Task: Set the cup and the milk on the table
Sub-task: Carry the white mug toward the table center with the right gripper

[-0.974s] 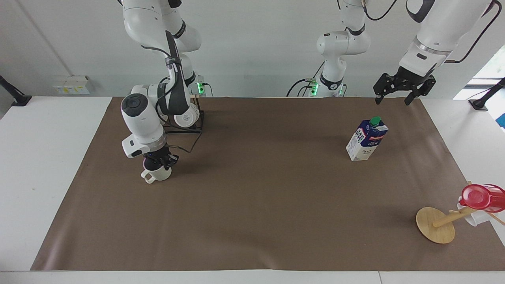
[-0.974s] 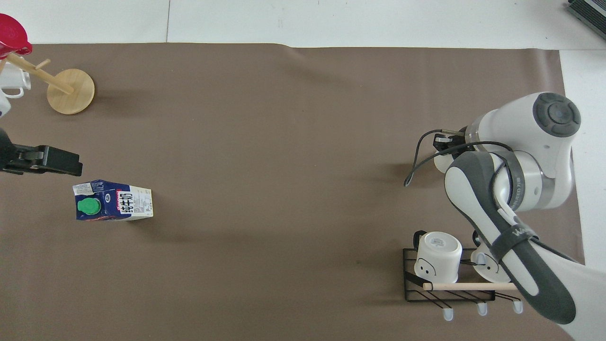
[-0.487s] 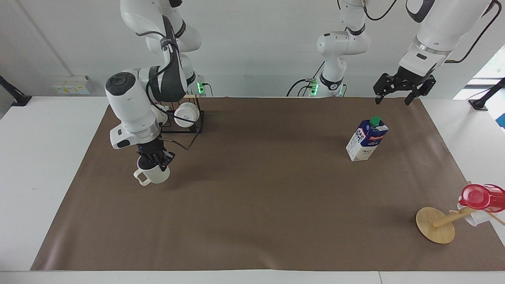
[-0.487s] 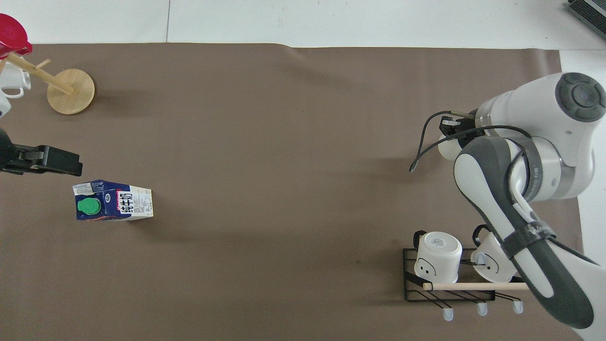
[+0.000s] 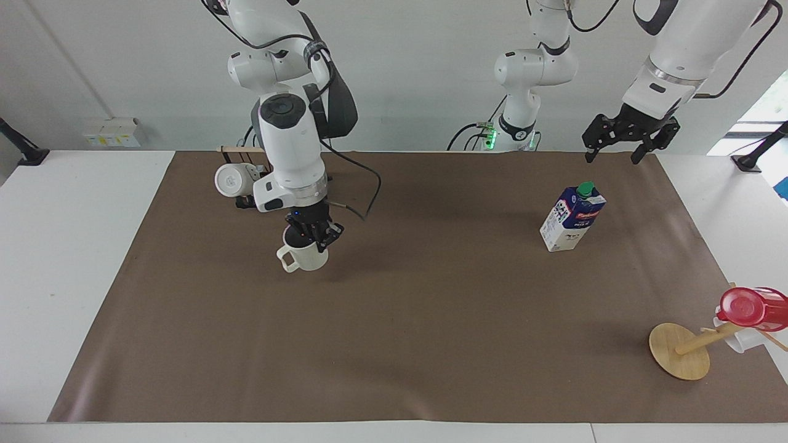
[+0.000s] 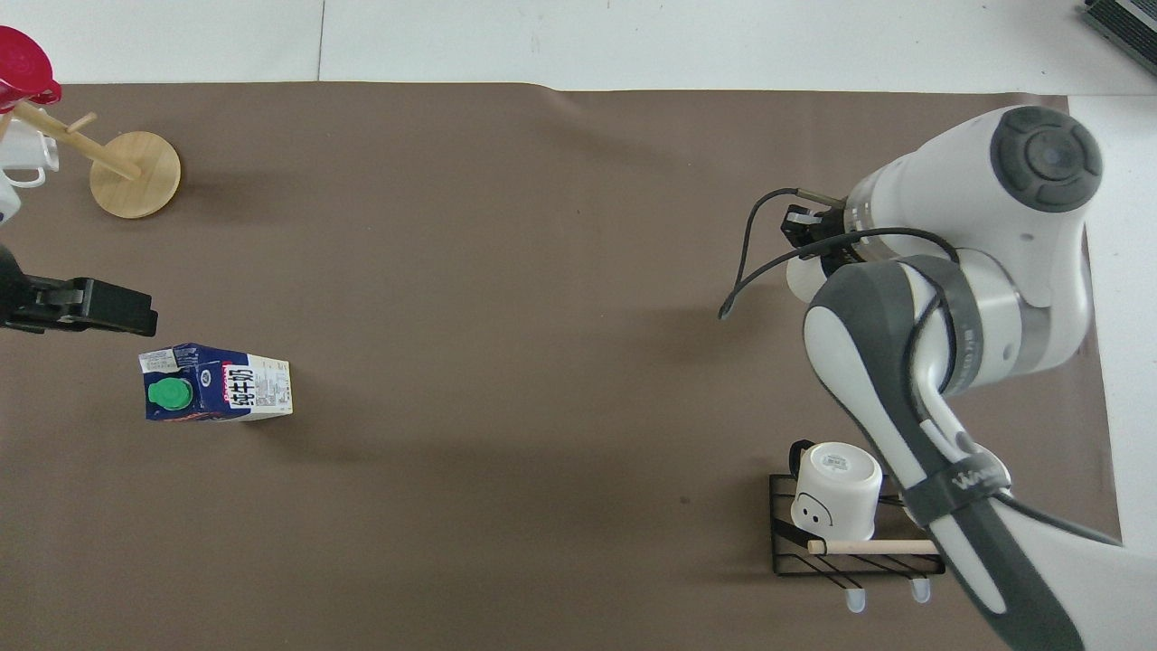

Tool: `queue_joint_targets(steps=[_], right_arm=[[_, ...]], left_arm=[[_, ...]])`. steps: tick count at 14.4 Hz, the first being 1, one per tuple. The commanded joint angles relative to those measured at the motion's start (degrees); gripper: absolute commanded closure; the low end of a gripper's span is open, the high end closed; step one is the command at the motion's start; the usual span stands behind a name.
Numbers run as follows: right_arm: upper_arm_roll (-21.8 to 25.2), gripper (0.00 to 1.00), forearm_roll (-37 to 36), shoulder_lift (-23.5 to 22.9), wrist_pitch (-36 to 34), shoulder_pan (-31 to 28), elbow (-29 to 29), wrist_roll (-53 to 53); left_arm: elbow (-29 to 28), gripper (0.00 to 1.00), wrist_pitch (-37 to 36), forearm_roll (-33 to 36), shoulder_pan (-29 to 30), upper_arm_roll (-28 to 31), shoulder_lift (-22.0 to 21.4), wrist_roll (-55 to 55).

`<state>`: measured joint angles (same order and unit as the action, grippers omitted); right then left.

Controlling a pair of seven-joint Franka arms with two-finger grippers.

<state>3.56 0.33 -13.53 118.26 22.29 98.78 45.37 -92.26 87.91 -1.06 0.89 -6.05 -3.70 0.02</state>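
A: Start nearest the robots. What's there?

B: The left gripper (image 5: 628,143), fingers spread and empty, hangs farther out, about midway between the table's (image 5: 86,246) robot-side and far edges, high above the brown sheet (image 5: 431,320); that arm waits. At the right arm's end, a white mug (image 5: 233,180) sits on the wire rack (image 6: 857,551).

A: And a bit farther from the robots?

B: The milk (image 5: 572,216) stands upright on the sheet, toward the left arm's end. The right gripper (image 5: 313,237) is pinched on the rim of the cup (image 5: 305,257), handle pointing away from the robots, well above the sheet.

A: How would they handle?

B: The cup is likely stiff, light and breakable, so the rim pinch suits it. The carton looks heavier and its walls may give; I'd take it across the body, below the green cap (image 6: 169,393).

A: Farthest?

B: The wooden stand (image 5: 680,351) with the red-topped cup (image 5: 752,307).
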Motion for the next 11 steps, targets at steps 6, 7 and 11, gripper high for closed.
queue_joint_targets(steps=[6, 7, 11], right_arm=[[0.04, 1.0, -1.47, -5.71, -2.24, 7.41, -6.14, 9.72], [-0.04, 1.0, -1.47, -6.16, -1.55, 7.85, -6.15, 10.35], [-0.13, 1.0, -0.6, -8.53, 1.78, 10.92, -6.32, 13.42]], left_arm=[[0.67, 0.0, -1.33, -0.78, 1.04, -0.28, 0.01, 0.24], [0.67, 0.0, -1.25, -0.78, 1.04, -0.28, 0.09, 0.33], [0.76, 0.0, -1.07, -0.78, 1.48, -0.28, 0.09, 0.42]])
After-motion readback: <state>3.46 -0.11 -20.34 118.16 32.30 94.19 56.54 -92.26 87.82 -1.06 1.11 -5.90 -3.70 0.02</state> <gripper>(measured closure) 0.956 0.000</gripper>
